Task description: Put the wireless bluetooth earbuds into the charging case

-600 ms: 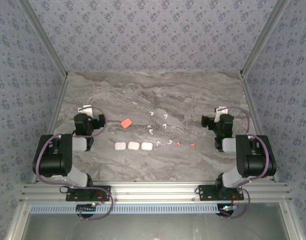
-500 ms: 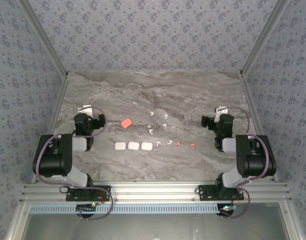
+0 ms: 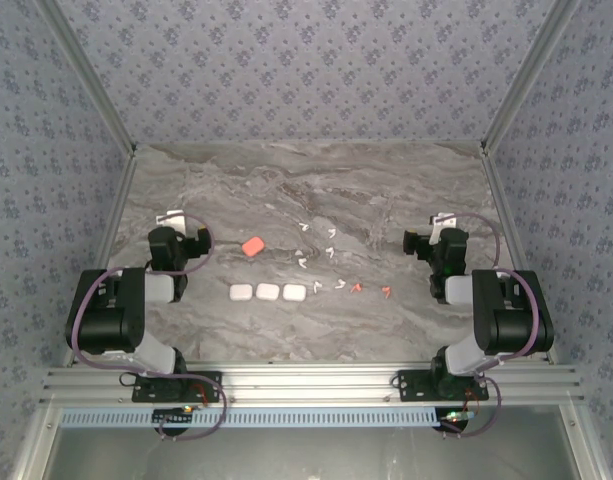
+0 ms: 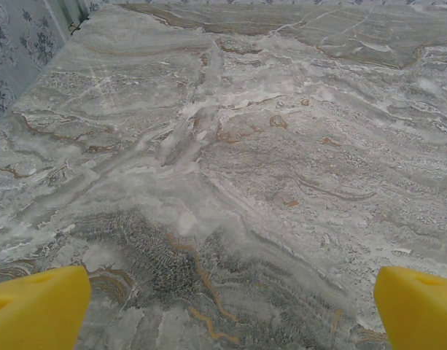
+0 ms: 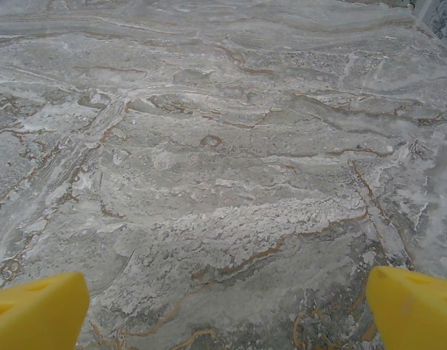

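Dial is laid on the top view, 12 o'clock at the far wall. The left gripper [image 3: 174,225] sits out at 9 o'clock and the right gripper [image 3: 436,228] at 3 o'clock. Both have their jaws spread wide with nothing between them; each wrist view has yellow fingertips [image 4: 37,310] low in the corners and bare marble-patterned table [image 3: 386,190] between. The white earbuds [image 3: 303,263] lie loose and scattered around centre, and a few orange-red earbuds [image 3: 356,288] trail toward 4 o'clock. Three white charging cases [image 3: 268,292] stand in a tight row at 7 o'clock, with one orange-red charging case [image 3: 252,246] apart at 9 o'clock of centre. I cannot tell from above whether the lids are open. Judged from this layout, no bud is seated yet.

Risks:
1. The buds are tiny against the fingers and lie flat on smooth stone, so a closing pinch may skate one sideways or flick it into a neighbour.
2. The cluster is close, so coming down on one bud may scatter the others.
3. The cases look light and unanchored, so pressing a bud in may slide or tip a case unless the other arm braces it.
4. A stem turned the wrong way would leave the bud sitting proud of its socket.
5. Both arms must work near centre, where they could clash.
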Action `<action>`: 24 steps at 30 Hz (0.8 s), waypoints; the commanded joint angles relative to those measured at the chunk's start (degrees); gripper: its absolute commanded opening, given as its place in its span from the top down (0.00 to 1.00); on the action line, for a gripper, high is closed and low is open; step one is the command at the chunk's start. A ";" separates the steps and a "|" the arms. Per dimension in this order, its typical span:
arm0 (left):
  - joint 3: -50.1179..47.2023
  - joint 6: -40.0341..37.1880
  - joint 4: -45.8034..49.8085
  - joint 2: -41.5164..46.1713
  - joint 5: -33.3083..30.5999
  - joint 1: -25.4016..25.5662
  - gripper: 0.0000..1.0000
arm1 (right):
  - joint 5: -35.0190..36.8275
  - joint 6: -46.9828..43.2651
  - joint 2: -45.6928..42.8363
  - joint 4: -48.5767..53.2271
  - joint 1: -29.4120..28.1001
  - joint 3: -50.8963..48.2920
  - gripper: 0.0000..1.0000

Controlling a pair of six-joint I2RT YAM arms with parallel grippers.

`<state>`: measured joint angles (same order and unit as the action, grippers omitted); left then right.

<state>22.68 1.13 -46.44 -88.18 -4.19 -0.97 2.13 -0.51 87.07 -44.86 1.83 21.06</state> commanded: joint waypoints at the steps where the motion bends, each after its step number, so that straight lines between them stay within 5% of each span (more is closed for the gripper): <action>1: 1.06 0.34 0.02 0.38 1.23 0.24 0.01 | 0.25 -0.19 0.07 -1.50 0.20 1.25 0.00; 8: 0.52 1.00 7.38 11.01 -1.89 0.79 0.01 | -1.66 -0.27 -10.60 15.62 0.90 6.20 0.00; 12: 6.75 9.87 28.59 22.20 -2.59 0.71 0.01 | -3.33 1.43 -20.03 28.84 0.02 9.77 0.00; 16: 12.22 18.46 41.55 26.96 5.03 0.68 0.01 | -6.72 2.98 -25.94 40.99 -3.22 14.08 0.00; 24: 14.11 36.62 57.93 30.86 13.42 0.77 0.01 | -10.80 -2.29 -23.04 66.03 -23.67 27.69 0.00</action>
<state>35.81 29.10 0.54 -58.06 4.14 -0.36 -6.46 0.10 61.43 6.81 -16.34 44.03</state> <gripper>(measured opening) 0.993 0.998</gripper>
